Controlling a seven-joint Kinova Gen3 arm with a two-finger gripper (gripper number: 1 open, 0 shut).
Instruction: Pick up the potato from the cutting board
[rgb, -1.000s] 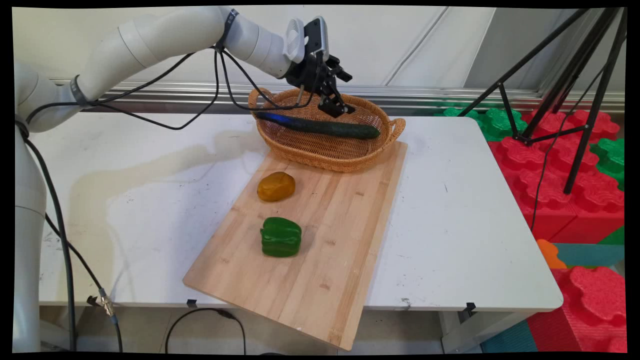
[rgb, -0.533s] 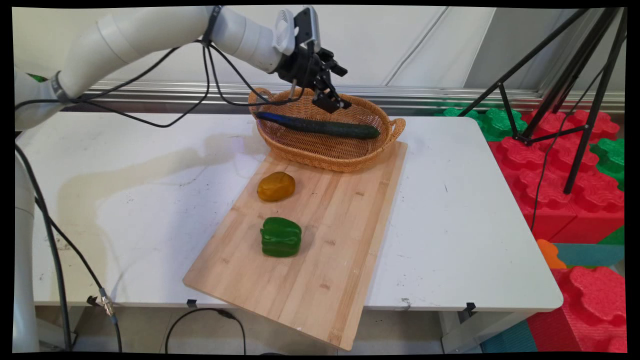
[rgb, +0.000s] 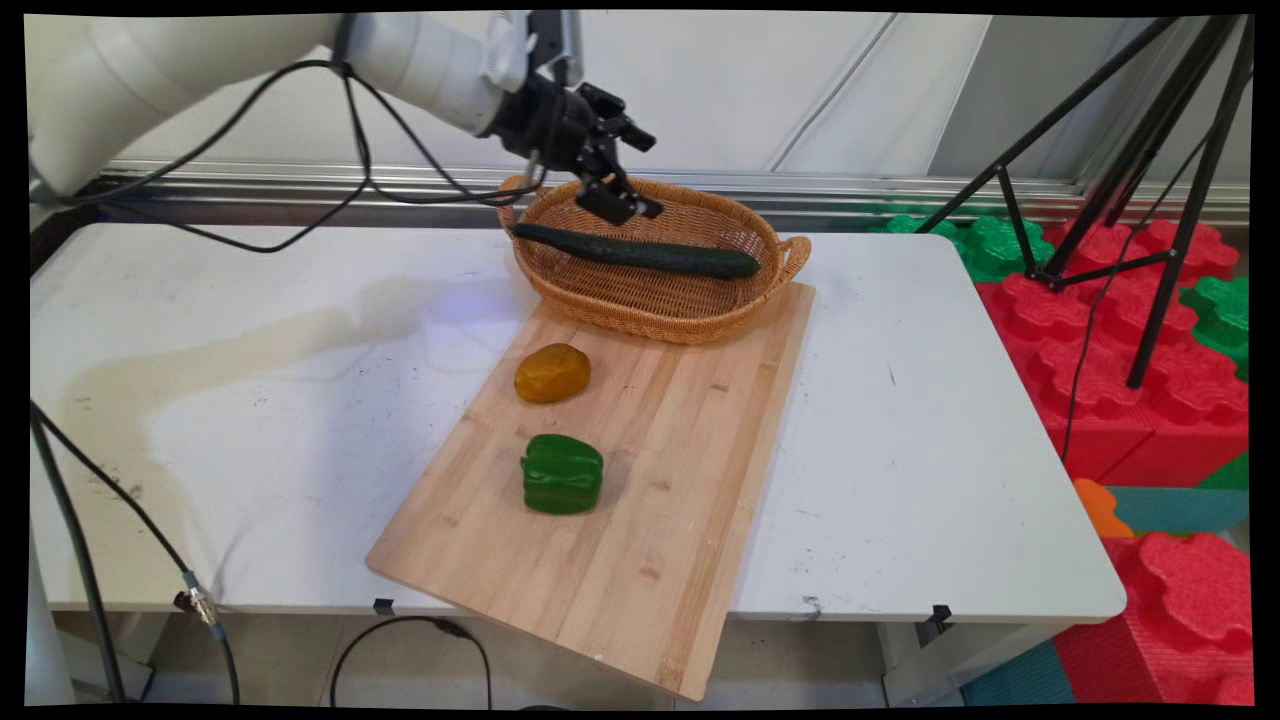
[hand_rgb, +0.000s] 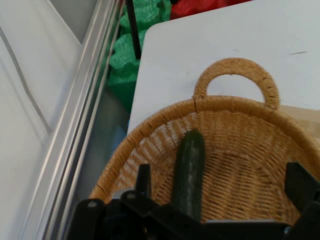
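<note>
The white table (rgb: 250, 330) spread below the gripper (rgb: 625, 175), and on it, toward the near side from the gripper, lay a wooden cutting board (rgb: 640, 480). The wicker basket (rgb: 650, 300) stood directly under the gripper, its near part resting on the far end of the board. A dark green cucumber (rgb: 640, 255) lay across the inside of the basket, just below the gripper and not touching it; in the hand view the cucumber (hand_rgb: 189, 175) pointed away between the two fingers (hand_rgb: 300, 185). The fingers stood apart and held nothing. Farther toward the near side, on the board, sat a green bell pepper (rgb: 562, 474), and between it and the basket a smaller yellow-brown potato (rgb: 552, 373).
</note>
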